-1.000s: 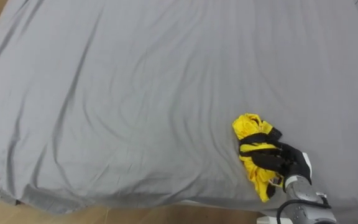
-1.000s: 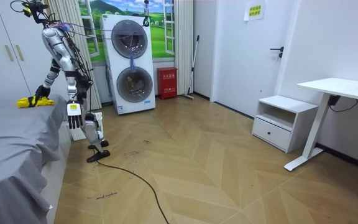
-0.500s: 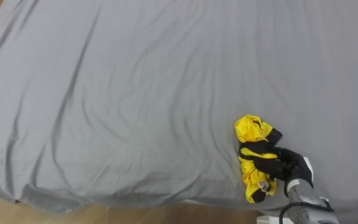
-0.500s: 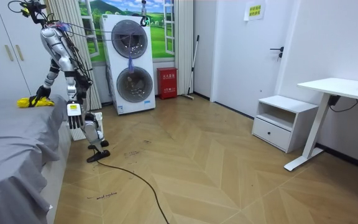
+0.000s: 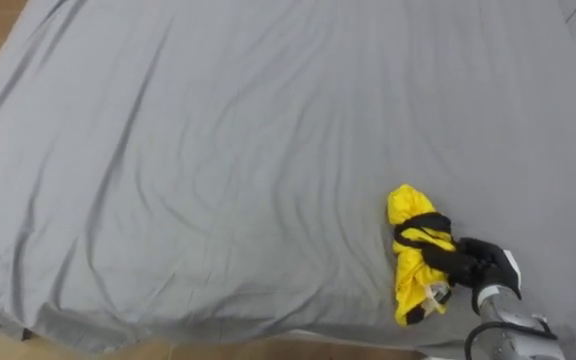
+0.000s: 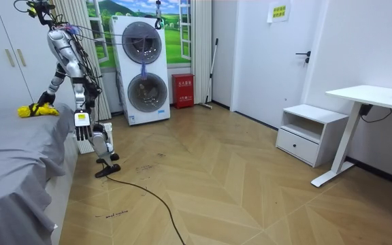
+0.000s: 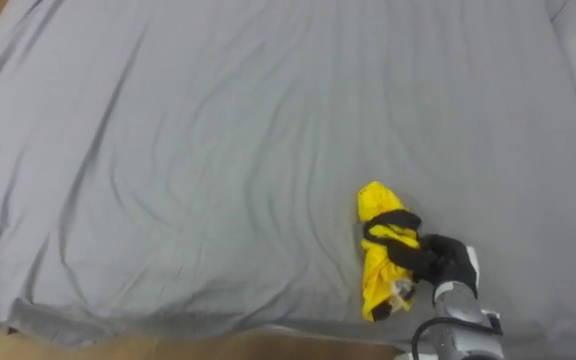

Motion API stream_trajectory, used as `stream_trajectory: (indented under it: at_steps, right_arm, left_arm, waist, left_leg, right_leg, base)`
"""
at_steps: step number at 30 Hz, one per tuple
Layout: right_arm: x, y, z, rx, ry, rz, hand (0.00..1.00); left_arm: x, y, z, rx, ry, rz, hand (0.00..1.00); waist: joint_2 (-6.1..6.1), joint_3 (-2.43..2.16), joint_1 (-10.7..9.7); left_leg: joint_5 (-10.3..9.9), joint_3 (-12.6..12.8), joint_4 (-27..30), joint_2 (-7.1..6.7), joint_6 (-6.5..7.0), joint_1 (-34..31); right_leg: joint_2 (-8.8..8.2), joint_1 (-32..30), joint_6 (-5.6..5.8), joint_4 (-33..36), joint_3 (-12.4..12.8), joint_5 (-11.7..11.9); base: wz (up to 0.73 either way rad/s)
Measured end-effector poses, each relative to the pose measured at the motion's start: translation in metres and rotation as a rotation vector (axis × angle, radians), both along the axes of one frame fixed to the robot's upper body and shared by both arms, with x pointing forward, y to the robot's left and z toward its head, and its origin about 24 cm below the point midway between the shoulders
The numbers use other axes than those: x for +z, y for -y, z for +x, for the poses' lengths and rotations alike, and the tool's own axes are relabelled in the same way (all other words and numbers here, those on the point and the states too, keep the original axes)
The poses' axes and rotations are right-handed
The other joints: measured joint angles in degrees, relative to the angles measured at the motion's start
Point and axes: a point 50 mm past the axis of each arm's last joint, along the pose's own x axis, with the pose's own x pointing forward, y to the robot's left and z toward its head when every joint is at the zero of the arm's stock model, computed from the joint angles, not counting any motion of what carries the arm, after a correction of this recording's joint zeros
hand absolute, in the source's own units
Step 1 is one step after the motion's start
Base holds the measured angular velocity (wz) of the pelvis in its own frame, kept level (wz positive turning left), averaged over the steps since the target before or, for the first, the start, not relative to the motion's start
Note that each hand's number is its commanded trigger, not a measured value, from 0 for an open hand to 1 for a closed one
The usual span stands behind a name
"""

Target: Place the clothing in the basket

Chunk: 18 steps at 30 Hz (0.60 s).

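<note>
A yellow garment with black trim (image 5: 411, 262) lies bunched near the front edge of the grey bed sheet (image 5: 218, 150), toward the lower right. My right hand (image 5: 488, 264) comes in from the lower right, its dark fingers curled into the garment's black part. The right eye view shows the same hold, hand (image 7: 450, 258) on garment (image 7: 376, 250). In the room view I stand at the bed's end, my right hand (image 6: 44, 101) reaching onto the mattress at the yellow garment (image 6: 27, 111). My left hand (image 6: 81, 122) hangs by my side.
The grey bed (image 6: 12, 163) takes up the room view's left. Stacked washing machines (image 6: 143, 71) stand behind me by the window. A white cabinet (image 6: 306, 133) and a white desk (image 6: 373, 102) stand at the room view's right, with wooden floor (image 6: 216, 190) between.
My right hand has closed into the garment and gathered it into a narrower bundle, drawn slightly right along the bed's edge. The eye view has shifted a little.
</note>
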Motion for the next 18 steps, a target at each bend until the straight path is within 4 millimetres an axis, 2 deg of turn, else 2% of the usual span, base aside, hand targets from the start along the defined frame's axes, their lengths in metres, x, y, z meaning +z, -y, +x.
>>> stream_trajectory:
  at_steps: [3,4,7,8,10,14,17,18]
  right_arm:
    - [0.025,0.006,0.0,-0.023,0.154,0.027,1.0]
    - [0.032,0.01,-0.003,-0.044,0.197,0.04,1.0]
    - [0.037,0.026,-0.019,-0.104,0.229,0.031,1.0]
    - [0.04,0.032,-0.024,-0.125,0.241,0.018,1.0]
    - [0.047,0.04,-0.03,-0.162,0.267,0.004,1.0]
    - [0.057,0.047,-0.035,-0.187,0.3,-0.009,1.0]
    - [0.055,0.051,-0.041,-0.205,0.287,-0.021,1.0]
    - [0.054,0.052,-0.044,-0.21,0.281,-0.023,1.0]
  left_arm:
    - [0.001,-0.007,-0.009,0.056,-0.001,0.013,0.0]
    - [0.001,-0.01,-0.015,0.074,-0.009,0.018,0.0]
    - [0.001,-0.011,-0.023,0.066,-0.029,0.026,0.0]
    - [0.002,-0.011,-0.024,0.053,-0.026,0.032,0.0]
    - [0.003,-0.013,-0.021,0.052,-0.018,0.037,0.0]
    - [0.003,-0.014,-0.017,0.056,-0.029,0.037,0.0]
    - [0.003,-0.016,-0.016,0.054,-0.032,0.043,0.0]
    - [0.003,-0.016,-0.016,0.054,-0.034,0.043,0.0]
  waist:
    - [-1.32,-0.37,-2.4]
    - [-1.96,-0.73,-3.2]
    - [-3.02,-1.39,-5.0]
    - [-3.02,-1.4,-6.1]
    - [-2.74,-1.29,-6.8]
    - [-1.71,-0.77,-8.6]
    - [-1.46,-0.8,-9.9]
    - [-1.48,-0.81,-10.4]
  left_leg:
    - [0.0,1.0,-0.6,-0.13,-0.01,2.2]
    - [0.0,1.3,-0.6,-0.14,-0.02,3.2]
    - [-0.1,2.2,-1.6,-0.15,-0.03,6.8]
    - [-0.1,2.3,-2.4,-0.12,-0.02,7.8]
    - [-0.1,3.1,-3.7,-0.01,0.0,8.9]
    - [-0.6,7.1,-4.6,0.58,0.01,11.3]
    - [-0.9,9.3,-5.0,1.05,-0.2,12.3]
    - [-0.9,9.4,-5.0,1.05,-0.21,12.4]
  right_leg:
    - [-0.01,2.5,0.36,-1.3,1.2,-0.3]
    - [0.02,3.7,0.37,-2.0,1.6,-0.2]
    - [0.03,6.2,0.73,-2.5,2.9,-0.5]
    - [0.12,6.8,0.91,-2.7,3.3,-0.6]
    - [0.51,6.6,0.95,-2.3,4.6,-0.6]
    - [1.54,6.6,0.97,-1.7,8.5,-0.2]
    - [2.31,6.7,0.82,-1.7,10.8,0.5]
    - [2.33,6.8,0.8,-1.7,10.9,0.5]
  base:
    - [-0.08]
    - [-0.13]
    - [-0.15]
    - [-0.13]
    - [-0.3]
    - [-0.5]
    - [-0.46]
    - [-0.3]
